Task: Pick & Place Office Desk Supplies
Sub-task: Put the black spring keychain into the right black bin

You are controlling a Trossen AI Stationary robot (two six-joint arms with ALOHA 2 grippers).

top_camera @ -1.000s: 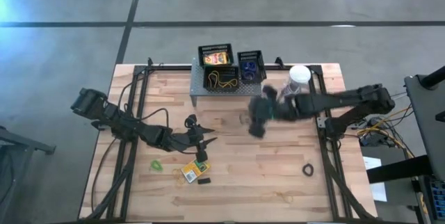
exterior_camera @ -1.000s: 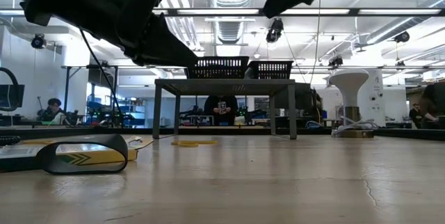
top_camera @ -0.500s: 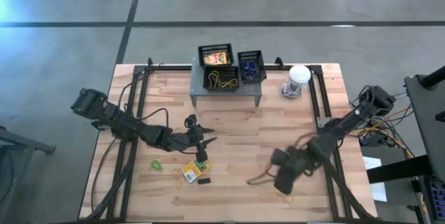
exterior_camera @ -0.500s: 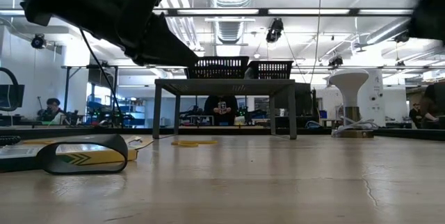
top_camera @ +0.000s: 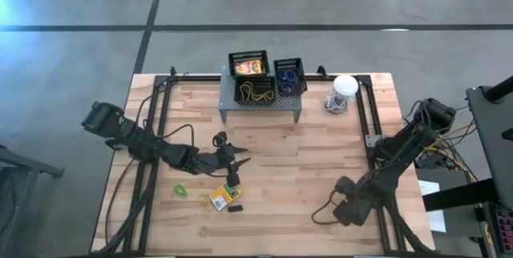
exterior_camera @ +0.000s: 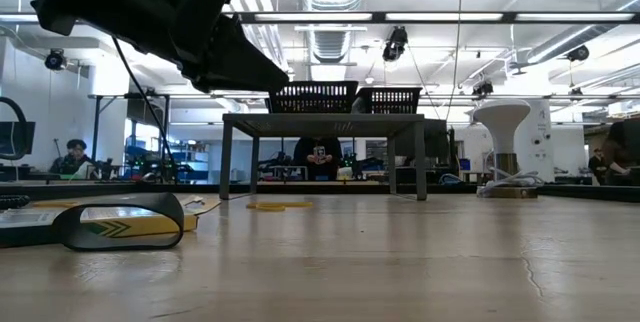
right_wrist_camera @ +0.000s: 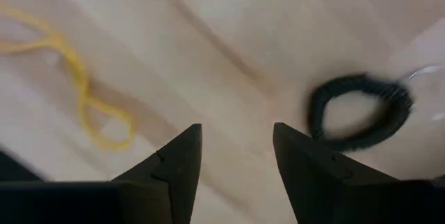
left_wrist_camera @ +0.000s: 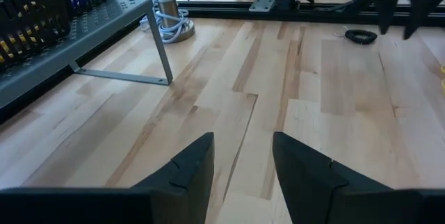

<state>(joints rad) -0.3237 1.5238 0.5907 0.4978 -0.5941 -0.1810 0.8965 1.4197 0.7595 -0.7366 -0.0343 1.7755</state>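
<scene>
Near the table's front right corner, the right gripper (right_wrist_camera: 233, 175) hangs low over bare wood with fingers apart and empty, a black rubber band (right_wrist_camera: 359, 114) and a yellow rubber band (right_wrist_camera: 82, 92) lying close ahead of it. Left of centre, the left gripper (top_camera: 237, 162) hovers released above a crayon box (top_camera: 222, 198) and green band (top_camera: 181, 189); three baskets (top_camera: 248, 66) sit on the grey shelf (top_camera: 260, 102) at the back.

Two dark, jointed arms are showing thin black cables looping along their links; the left gripper (left_wrist_camera: 242, 172) and right gripper (right_wrist_camera: 235, 165) are each presenting two matte black, angular, wedge-shaped fingers
</scene>
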